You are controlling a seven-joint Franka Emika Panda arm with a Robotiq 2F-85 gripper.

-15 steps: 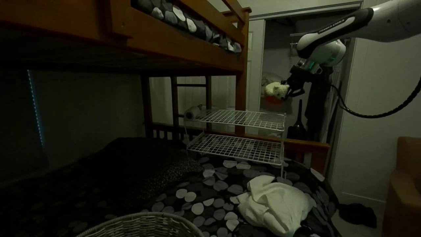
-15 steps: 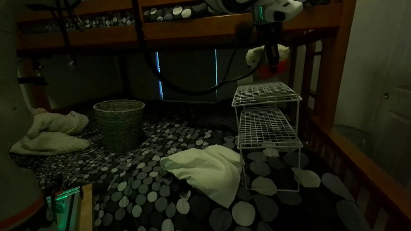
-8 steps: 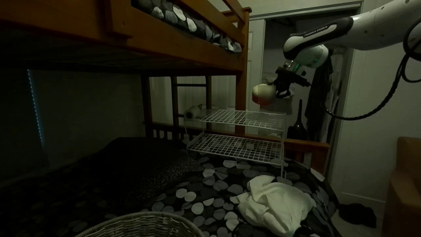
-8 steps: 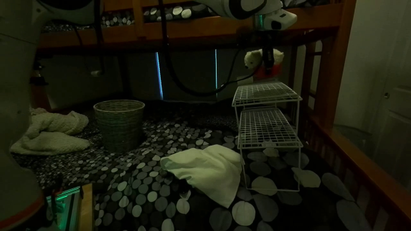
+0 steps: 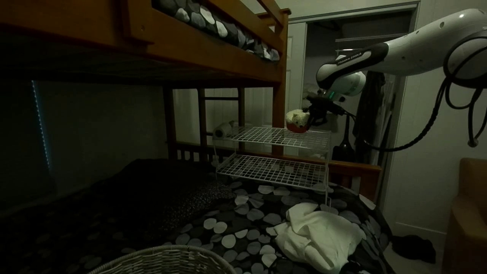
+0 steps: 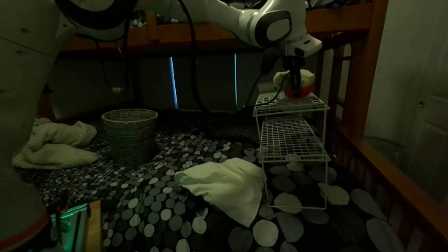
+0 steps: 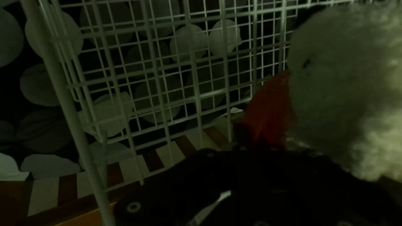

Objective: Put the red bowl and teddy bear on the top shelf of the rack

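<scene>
The white teddy bear (image 5: 299, 116) sits in the red bowl (image 5: 295, 128); both also show in an exterior view, teddy (image 6: 306, 76) and bowl (image 6: 306, 91). My gripper (image 5: 309, 122) is shut on the bowl's rim. The bowl is at the height of the white wire rack's top shelf (image 5: 274, 137), over its end; I cannot tell whether it touches. In the wrist view the bowl (image 7: 270, 110) and teddy (image 7: 342, 88) are at the right, with the rack's wires (image 7: 212, 93) behind. The dark fingers (image 7: 248, 141) cover part of the bowl.
A pale rolled object (image 5: 222, 130) lies at the top shelf's other end. The bunk's wooden rail (image 6: 210, 33) runs above. A white cloth (image 6: 231, 185) lies beside the rack. A wicker basket (image 6: 130, 138) and a cream blanket (image 6: 59, 143) are on the bed.
My gripper has moved down and over to the rack, carrying the bowl and teddy from above down to top shelf level. The rack has not moved.
</scene>
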